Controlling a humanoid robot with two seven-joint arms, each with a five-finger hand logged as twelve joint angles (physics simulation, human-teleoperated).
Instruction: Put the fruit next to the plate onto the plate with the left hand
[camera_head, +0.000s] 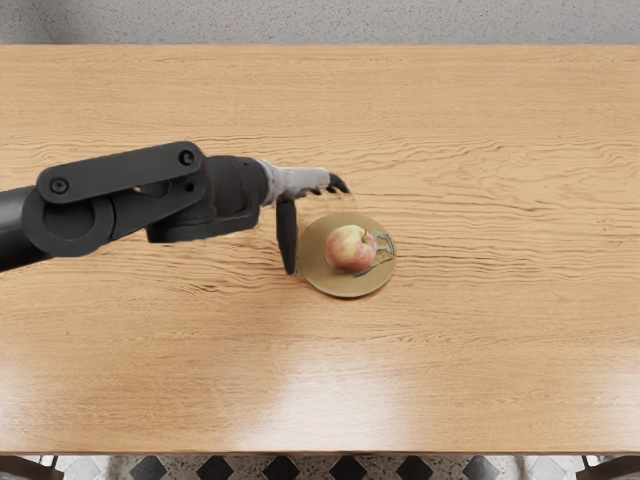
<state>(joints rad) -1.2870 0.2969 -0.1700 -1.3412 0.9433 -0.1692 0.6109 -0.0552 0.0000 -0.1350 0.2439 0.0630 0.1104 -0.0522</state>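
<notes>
The left hand (298, 190) is held open, its dark fingers loosely spread and nothing grasped. The round red-and-yellow apple (349, 248) is seen just beside the hand's fingertips, resting on the flat olive-tan round plate (340, 286).

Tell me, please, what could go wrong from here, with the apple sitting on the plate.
1. The left robot hand hangs open right at the plate's left rim, thumb pointing down; withdrawing carelessly might catch the rim and shift the plate.
2. The apple is round and lies loose on the shallow plate; a nudge could probably roll it off onto the table.
</notes>
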